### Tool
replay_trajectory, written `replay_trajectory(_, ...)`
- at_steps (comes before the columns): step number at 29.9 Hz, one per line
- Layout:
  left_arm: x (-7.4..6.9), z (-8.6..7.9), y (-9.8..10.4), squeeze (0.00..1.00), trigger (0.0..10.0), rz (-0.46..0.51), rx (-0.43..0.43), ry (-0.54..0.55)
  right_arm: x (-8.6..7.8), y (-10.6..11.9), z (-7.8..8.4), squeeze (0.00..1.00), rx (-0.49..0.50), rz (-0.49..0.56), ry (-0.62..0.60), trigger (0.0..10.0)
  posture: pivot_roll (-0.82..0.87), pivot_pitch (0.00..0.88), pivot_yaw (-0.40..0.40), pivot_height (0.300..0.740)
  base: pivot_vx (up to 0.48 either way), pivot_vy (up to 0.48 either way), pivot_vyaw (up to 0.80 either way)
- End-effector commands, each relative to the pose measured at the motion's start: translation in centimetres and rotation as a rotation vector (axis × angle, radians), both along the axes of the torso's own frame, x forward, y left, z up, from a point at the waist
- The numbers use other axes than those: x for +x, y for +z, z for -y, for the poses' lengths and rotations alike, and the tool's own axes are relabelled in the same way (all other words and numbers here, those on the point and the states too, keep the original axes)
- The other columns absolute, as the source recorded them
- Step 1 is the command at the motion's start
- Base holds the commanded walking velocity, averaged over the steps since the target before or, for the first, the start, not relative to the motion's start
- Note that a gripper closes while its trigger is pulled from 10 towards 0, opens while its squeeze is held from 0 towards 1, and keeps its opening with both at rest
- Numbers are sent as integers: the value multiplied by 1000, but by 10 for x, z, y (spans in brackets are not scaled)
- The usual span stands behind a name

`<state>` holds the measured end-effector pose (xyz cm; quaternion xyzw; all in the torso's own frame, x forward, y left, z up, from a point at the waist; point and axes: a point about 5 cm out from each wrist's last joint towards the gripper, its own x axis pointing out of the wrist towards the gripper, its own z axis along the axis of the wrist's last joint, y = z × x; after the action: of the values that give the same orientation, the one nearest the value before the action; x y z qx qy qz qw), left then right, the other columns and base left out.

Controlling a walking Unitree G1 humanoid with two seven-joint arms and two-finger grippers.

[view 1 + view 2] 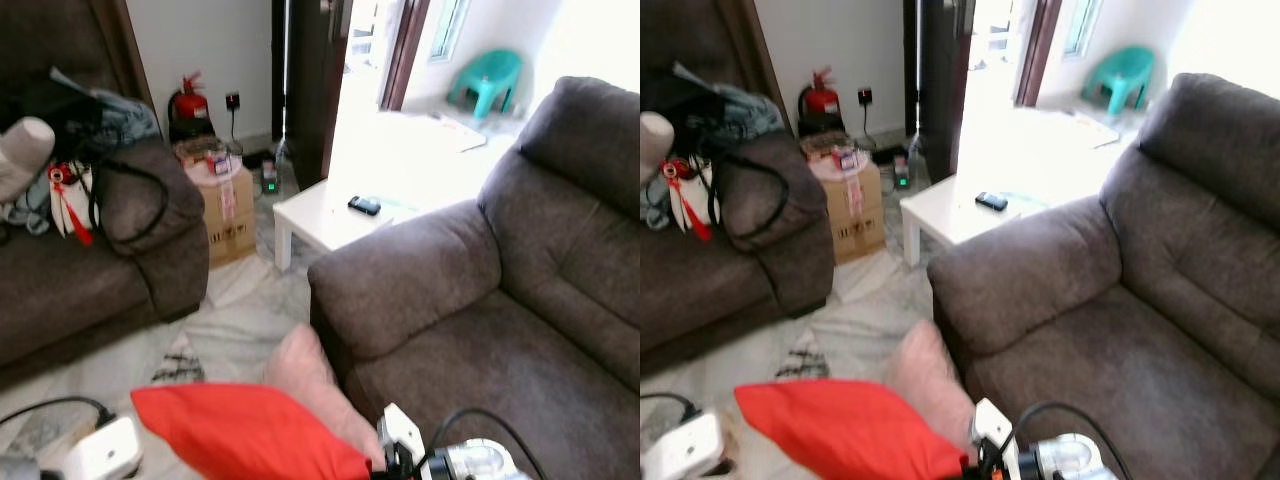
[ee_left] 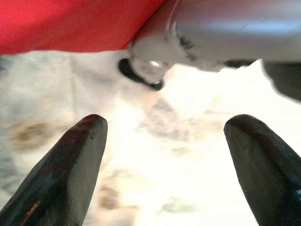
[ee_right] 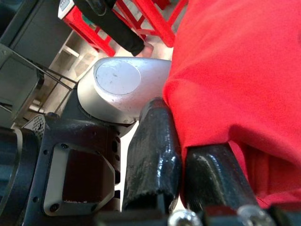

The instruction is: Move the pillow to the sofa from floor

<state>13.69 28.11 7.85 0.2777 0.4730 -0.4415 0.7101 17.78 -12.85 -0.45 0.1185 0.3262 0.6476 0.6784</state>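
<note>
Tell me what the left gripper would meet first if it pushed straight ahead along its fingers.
Probably the pale floor: the left gripper is open and points at it, with the red pillow off to one side. Depth is unclear.

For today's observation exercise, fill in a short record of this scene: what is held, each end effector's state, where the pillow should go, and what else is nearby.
held item: red pillow, raised off the floor
right end effector: shut on the red pillow's edge
left end effector: open, above pale floor
second cushion: pink pillow against the sofa's arm
destination: grey sofa, seat bare
nearby: white table, cardboard box, fire extinguisher
</note>
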Motion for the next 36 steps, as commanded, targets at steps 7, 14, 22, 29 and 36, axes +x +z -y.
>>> replay_trajectory(7,34,-18,-4,0,10000,384,279,-238,2,8,4,0,32,59,31,10000,188,0,-111,740,0,0,0)
replay_trajectory(14,50,-19,-1,0,10000,564,207,-159,1,9,5,0,32,64,24,10000,179,0,-110,740,0,0,0)
replay_trajectory(22,36,-17,-23,0,10000,423,31,-146,-2,14,4,0,50,65,52,10000,181,0,-117,740,0,0,0)
replay_trajectory(29,32,-21,-33,0,10000,334,72,-257,-5,23,6,0,50,81,100,10000,166,0,-119,740,0,0,0)
replay_trajectory(36,60,-26,-19,0,10000,518,70,-157,-7,17,20,0,-9,108,40,10000,161,0,-116,740,0,0,0)
